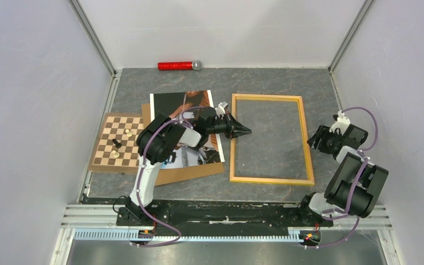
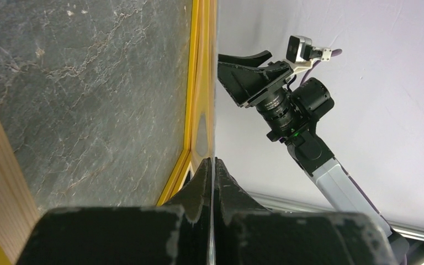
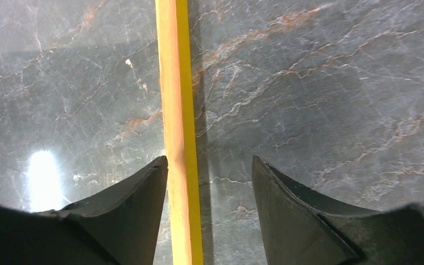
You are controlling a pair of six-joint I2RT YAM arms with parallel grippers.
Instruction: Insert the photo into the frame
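Note:
The photo lies face up on the table left of centre, partly under my left arm. The yellow-orange frame lies flat to its right and also shows in the left wrist view. My left gripper is at the frame's left rail, shut on the thin edge of a clear sheet that hangs over the frame opening. My right gripper is open, low over the frame's right rail, which runs between its fingers close to the left finger.
A brown backing board lies under the photo. A chessboard with a few pieces sits at the left. A red cylinder with a silver cap lies by the back wall. White walls close in both sides.

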